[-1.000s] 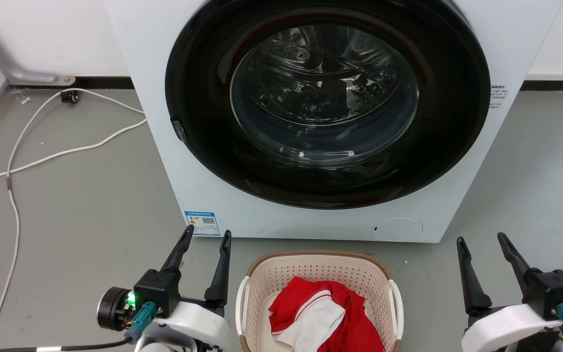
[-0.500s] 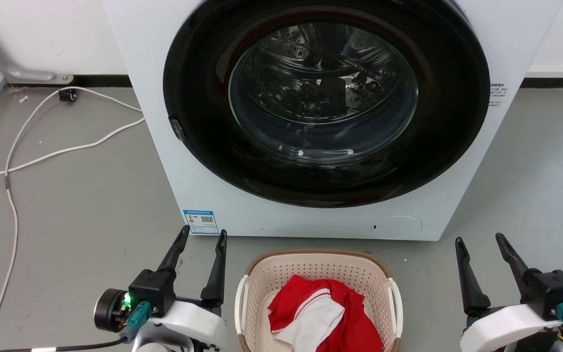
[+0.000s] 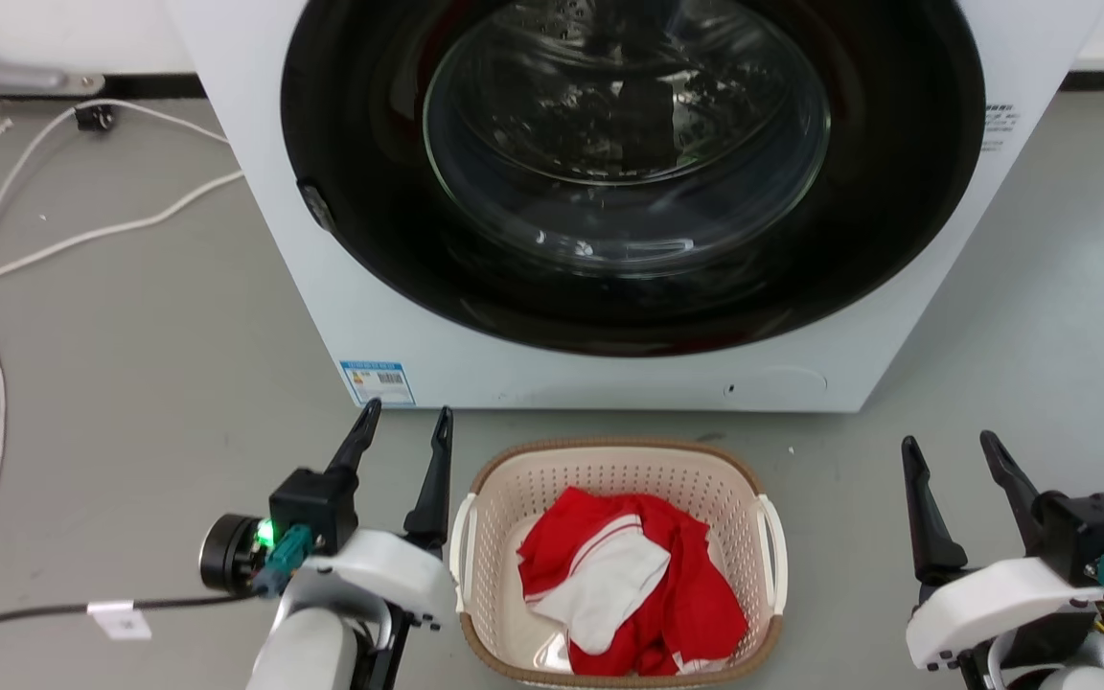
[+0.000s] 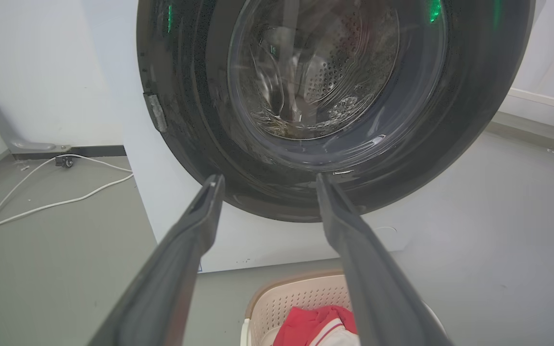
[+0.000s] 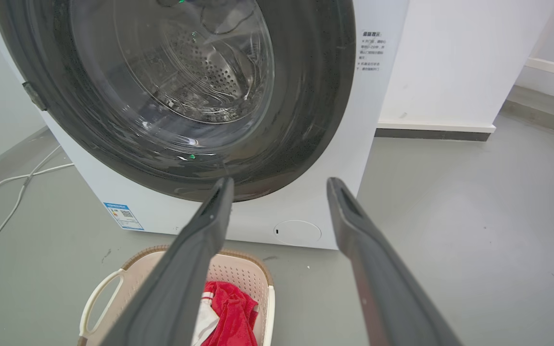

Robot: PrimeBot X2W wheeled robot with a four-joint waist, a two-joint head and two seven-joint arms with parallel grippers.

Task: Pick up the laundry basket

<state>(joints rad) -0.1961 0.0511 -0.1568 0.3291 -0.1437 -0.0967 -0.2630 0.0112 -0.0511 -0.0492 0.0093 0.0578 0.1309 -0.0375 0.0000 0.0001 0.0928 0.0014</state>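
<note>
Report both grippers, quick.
Left gripper: open, holding nothing, just left of the laundry basket.
Right gripper: open, holding nothing, well clear of the basket on its right.

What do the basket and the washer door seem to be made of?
Laundry basket: likely matte cream plastic, judging by its moulded rows of holes; the brown rim looks woven. Washer door: seemingly clear glass in a glossy black ring, showing reflections.
</note>
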